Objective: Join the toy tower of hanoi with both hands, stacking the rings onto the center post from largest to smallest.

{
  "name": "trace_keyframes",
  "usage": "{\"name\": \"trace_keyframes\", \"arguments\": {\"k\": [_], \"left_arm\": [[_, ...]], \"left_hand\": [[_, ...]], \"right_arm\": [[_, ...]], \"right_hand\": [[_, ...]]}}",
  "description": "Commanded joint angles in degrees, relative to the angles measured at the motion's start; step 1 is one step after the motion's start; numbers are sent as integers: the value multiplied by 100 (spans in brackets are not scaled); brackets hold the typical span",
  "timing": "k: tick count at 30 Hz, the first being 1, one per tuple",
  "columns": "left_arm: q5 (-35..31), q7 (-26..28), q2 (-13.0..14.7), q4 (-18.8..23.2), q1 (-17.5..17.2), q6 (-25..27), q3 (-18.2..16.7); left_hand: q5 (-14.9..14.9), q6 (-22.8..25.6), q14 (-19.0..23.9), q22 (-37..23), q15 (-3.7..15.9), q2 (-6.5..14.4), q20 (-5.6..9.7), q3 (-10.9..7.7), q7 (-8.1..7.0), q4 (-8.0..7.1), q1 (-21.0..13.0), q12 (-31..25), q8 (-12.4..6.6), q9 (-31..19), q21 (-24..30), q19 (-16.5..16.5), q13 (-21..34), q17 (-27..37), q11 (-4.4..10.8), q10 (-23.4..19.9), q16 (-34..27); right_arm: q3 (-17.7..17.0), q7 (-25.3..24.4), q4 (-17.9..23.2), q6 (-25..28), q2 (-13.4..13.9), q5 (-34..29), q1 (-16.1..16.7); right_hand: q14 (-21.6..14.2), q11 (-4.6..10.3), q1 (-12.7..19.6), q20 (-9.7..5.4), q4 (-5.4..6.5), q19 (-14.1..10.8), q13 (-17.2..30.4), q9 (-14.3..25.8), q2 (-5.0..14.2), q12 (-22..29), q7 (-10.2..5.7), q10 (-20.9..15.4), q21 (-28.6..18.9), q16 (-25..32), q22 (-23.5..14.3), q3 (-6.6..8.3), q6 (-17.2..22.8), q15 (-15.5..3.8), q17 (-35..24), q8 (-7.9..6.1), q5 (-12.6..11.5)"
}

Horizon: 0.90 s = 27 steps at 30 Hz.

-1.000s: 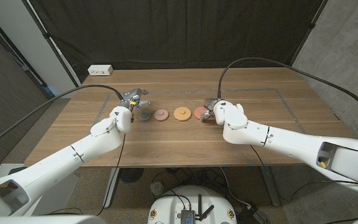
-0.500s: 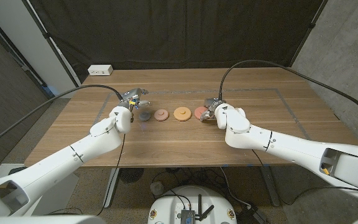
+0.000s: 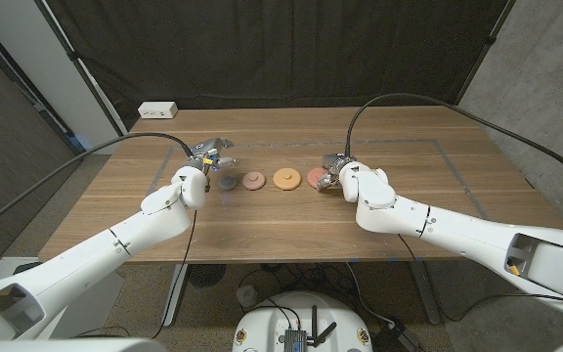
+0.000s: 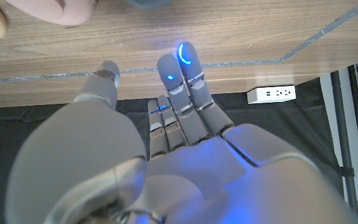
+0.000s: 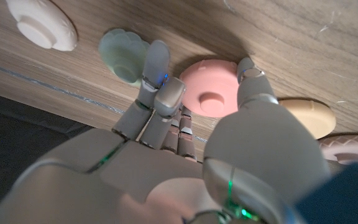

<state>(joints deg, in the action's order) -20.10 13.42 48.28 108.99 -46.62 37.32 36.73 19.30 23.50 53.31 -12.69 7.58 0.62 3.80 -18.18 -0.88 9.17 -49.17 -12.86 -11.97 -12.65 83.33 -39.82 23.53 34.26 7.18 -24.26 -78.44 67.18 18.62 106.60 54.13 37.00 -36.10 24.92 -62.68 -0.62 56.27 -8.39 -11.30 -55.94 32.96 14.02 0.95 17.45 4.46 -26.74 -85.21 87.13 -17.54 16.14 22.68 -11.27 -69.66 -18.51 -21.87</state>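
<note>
Barely anything shifts since a second ago: your right forearm has swung a touch outward and the discs lie where they were. Your right hand [image 3: 343,174] sits at the red-pink disc [image 3: 315,176], the end of the row nearest it; the right wrist view shows the fingers [image 5: 157,74] apart on one side of that pink disc [image 5: 211,94] and the thumb on the other, bracketing it, nothing lifted. Contact you cannot confirm, but read the hand as likely gripping the disc. A pale green piece [image 5: 122,55] lies just past the fingertips, a white disc [image 5: 42,23] farther out. Your left hand [image 3: 206,162] hangs beside the dark grey disc [image 3: 227,182] at the other end of the row, fingers [image 4: 180,81] extended, holding nothing. Between the two hands lie the dusty pink disc [image 3: 253,180] and the orange disc [image 3: 285,178], all flat on the wooden table [image 3: 262,230]. Several pieces carry a raised centre post. The relation that counts: the red-pink disc lies straight ahead of your right palm, between fingers and thumb, far nearer this hand than the left; a lift looks like the next call.
</note>
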Motion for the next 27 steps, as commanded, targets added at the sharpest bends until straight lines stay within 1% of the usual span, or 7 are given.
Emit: {"name": "trace_keyframes", "arguments": {"k": [1, 8, 13, 18, 22, 26, 27], "left_arm": [[-8, 7, 17, 29, -10, 20, -13], [-7, 0, 12, 18, -1, 4, -7], [-6, 1, 11, 19, -3, 10, -10], [-12, -18, 20, 17, 7, 16, -4], [-10, -31, 22, 15, 11, 12, 0], [-7, -38, 24, 14, 10, 8, 2], [-7, -37, 24, 13, 9, 8, 1]], "left_hand": [[22, 43, -2, 8, 491, 10, 781, -44, -2, 4, 24, 18, -1, -31, 61, 20, 21, 14, 20, -48, -37], [25, 48, 8, 24, 492, 5, 788, -50, -6, 8, 25, 24, 0, -32, 79, 20, 22, 15, 18, -43, -45], [25, 51, 3, 32, 492, 5, 788, -53, -6, 4, 37, 25, 1, -32, 93, 23, 28, 10, 1, -41, -42], [26, 56, 5, 34, 492, -1, 788, -57, -17, 8, 38, 28, 0, -32, 115, 21, 31, 10, 19, -39, -46], [27, 46, 9, 30, 492, 0, 788, -61, -10, 8, 39, 31, 6, -33, 124, 37, 29, 10, 1, -37, -49], [28, 71, 7, 44, 492, -5, 787, -65, -28, 11, 41, 30, -3, -33, 137, 22, 28, 1, 32, -50, -45], [28, 52, 13, 49, 492, -5, 787, -66, -10, 11, 41, 36, 5, -33, 133, 41, 28, 6, 21, -35, -51]], "right_arm": [[-77, 133, 153, -11, 70, -169, -12], [-135, 279, 265, 8, 104, -229, -18], [-171, 425, 399, 34, 146, -265, -43], [-179, 618, 537, 84, 190, -332, -102], [-197, 757, 591, 84, 211, -338, -139], [-284, 817, 628, 47, 223, -256, -118], [-297, 837, 642, 46, 230, -243, -119]], "right_hand": [[-77, 928, 180, -415, 224, -49, 354, 15, 362, 43, -838, -1001, -47, 17, -8, 295, 923, -123, -43, -32, -46], [-105, 938, 155, -412, 226, -48, 373, 12, 357, 25, -853, -1016, -68, 21, -10, 325, 966, -121, -56, -38, -79], [-84, 930, 144, -413, 224, -42, 391, 9, 362, 10, -838, -1028, -78, -20, 0, 358, 974, -122, -22, -32, -110], [-119, 925, 139, -414, 220, -43, 407, 8, 370, 5, -820, -1066, -87, -6, 12, 392, 991, -122, -44, -30, -138], [-139, 922, 130, -414, 220, -45, 421, 6, 373, -2, -818, -1087, -94, 1, 23, 415, 1029, -122, -54, -38, -158], [-126, 920, 126, -416, 218, -41, 433, 5, 377, -9, -819, -1102, -89, -27, 45, 437, 1045, -124, -31, -38, -174], [-134, 918, 127, -419, 216, -50, 437, 4, 380, -15, -808, -1097, -94, -23, 46, 445, 1055, -125, -36, -40, -179]]}}
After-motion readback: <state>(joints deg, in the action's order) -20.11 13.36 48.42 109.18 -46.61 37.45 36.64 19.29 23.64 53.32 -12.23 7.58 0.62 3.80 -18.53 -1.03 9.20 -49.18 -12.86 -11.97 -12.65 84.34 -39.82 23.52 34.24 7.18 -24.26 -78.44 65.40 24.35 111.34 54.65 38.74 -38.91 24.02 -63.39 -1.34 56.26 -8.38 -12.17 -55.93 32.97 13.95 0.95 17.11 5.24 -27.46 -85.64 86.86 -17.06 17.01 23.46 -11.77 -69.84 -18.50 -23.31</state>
